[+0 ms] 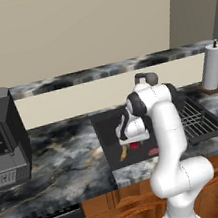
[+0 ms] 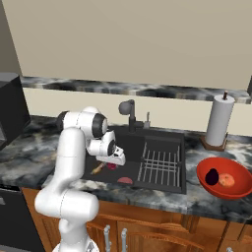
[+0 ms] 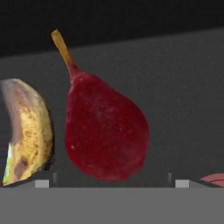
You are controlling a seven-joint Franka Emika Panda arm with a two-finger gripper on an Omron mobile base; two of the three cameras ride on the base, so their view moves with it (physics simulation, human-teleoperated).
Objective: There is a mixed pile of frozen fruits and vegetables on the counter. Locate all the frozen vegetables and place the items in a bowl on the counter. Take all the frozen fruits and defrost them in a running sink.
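The counter carries the sink, and the bowl at its three o'clock already holds the aubergine and the orange-red piece. Low inside the basin, the gripper stands open over the red fruit, the banana at its nine o'clock. Both fruits look delivered; next likely comes a straight lift clear of the basin walls toward the tap, at twelve o'clock.
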